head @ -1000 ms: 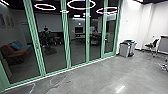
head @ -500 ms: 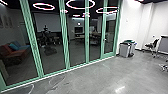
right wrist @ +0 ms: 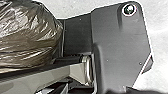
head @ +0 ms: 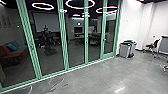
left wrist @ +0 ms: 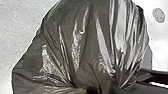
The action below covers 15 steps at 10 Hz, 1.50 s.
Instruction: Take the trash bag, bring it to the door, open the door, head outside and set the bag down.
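The dark, shiny trash bag (left wrist: 85, 47) is large in the left wrist view, its folds drawn together at my left gripper (left wrist: 107, 87), which is shut on the gathered plastic. The right wrist view also has the bag (right wrist: 27, 35), bulging beside the robot's base. Ahead in the head view stands a glass wall with green frames; its narrow door panel (head: 109, 32), toward the right end, is closed and carries a small handle (head: 105, 40).
Grey bins (head: 125, 49) stand against the white wall right of the glass. Farther right are a dark chair (head: 152, 45) and a desk (head: 163, 45). A red and blue sofa (head: 13, 53) shows in the glass at left. Polished concrete floor (head: 100, 75) lies ahead.
The head view has shifted slightly as the robot moves; the green posts on the left stand a little farther left in the picture. The door panel remains closed.
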### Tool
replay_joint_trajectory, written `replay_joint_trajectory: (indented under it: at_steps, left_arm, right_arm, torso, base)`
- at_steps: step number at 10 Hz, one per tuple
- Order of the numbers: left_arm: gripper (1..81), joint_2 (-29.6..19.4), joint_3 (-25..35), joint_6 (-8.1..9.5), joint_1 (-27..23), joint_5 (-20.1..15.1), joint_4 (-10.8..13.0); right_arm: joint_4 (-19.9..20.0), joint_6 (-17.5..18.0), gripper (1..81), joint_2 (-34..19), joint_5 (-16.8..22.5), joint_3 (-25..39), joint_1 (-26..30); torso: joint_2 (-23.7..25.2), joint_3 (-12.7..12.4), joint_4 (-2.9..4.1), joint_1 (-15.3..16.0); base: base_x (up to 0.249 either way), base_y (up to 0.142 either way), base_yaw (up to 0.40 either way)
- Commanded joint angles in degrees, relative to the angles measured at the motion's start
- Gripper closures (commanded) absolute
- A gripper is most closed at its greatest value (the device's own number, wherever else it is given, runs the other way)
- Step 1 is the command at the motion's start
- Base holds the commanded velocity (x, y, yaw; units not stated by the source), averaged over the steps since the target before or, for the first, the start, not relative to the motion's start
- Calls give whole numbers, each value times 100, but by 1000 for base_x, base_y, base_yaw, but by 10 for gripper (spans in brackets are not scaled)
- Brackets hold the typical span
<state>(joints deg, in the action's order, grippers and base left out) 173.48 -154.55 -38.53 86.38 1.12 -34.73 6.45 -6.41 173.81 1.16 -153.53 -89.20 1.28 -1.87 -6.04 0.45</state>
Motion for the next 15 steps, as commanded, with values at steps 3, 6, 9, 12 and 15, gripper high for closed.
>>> replay_joint_trajectory:
  at_steps: [3, 6, 9, 12, 15]
  left_arm:
    - [811, -6, 13, -14, -363, -376, 45]
    - [811, 20, 13, -14, -363, -332, 37]
    - [811, 11, 21, -22, -363, -297, 37]
    - [811, 81, 48, -23, -310, 11, 54]
    - [811, 82, 48, -23, -310, 2, 63]
  right_arm:
    - [-3, -18, 10, 42, 332, 26, 328]
    - [-3, -18, 10, 24, 332, 26, 336]
    - [-21, -26, 10, 24, 324, 26, 319]
    - [-38, -27, 10, -2, 324, 26, 266]
    - [-38, -27, 10, 16, 324, 26, 266]
  torso:
    - [0, 0, 0, 0]
    - [0, 0, 0, 0]
    - [0, 0, 0, 0]
    - [0, 0, 0, 0]
    - [0, 0, 0, 0]
  base:
    - [124, -62, 0]
    - [124, -62, 0]
    - [124, -41, 0]
    - [124, 0, 0]
    - [124, 0, 0]
